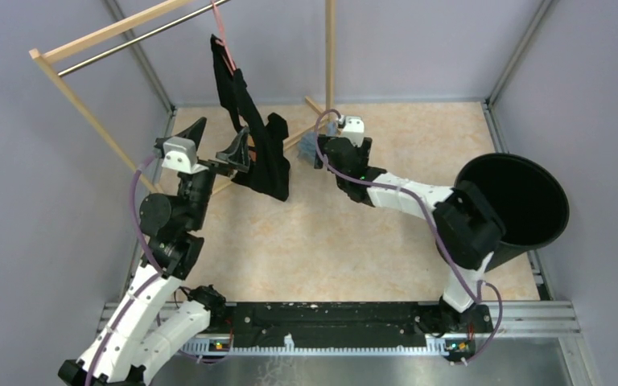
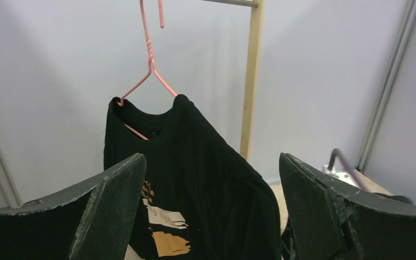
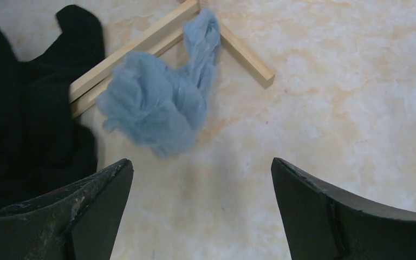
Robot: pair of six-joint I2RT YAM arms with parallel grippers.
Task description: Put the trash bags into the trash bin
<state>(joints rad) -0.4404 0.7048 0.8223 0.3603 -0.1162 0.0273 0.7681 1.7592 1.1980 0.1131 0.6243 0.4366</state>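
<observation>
**Bag** (image 3: pixel 154 105): one, pale blue, thin film, crumpled into a loose wad with a twisted tail. It lies on the desk (image 3: pixel 330 108) at the rack's foot. The tail lies over the wooden slats (image 3: pixel 135 49) where they meet, and the wad is just beside the shirt's hem. It is outside the bin and well apart from it.

**Bin** (image 1: pixel 565 211): one, black, round, mouth open to the top camera. It stands at the desk's right edge, beside the right arm's elbow.

**Right claw** (image 3: pixel 200 163): spread wide and holding nothing, pointing forward and tilted a little down. In the wrist view the bag sits ahead of the gap, nearer the left finger (image 3: pixel 95 200). No contact shows.

**Left claw** (image 2: pixel 210 162): spread wide and holding nothing, raised and level, facing the shirt. The shirt fills the view between the fingers. Whether a fingertip touches the cloth cannot be told.

**Shirt** (image 2: pixel 206 179): one, black, with an orange and white print low on the front. It hangs on the hanger, and its lower part reaches the desk.

**Hanger** (image 2: pixel 150 59): one, pink wire, hooked on the rack's rail.

**Rack** (image 1: pixel 88 40): wooden frame with a metal rail, at the rear left. One upright post (image 2: pixel 252 81) stands behind the shirt.
</observation>
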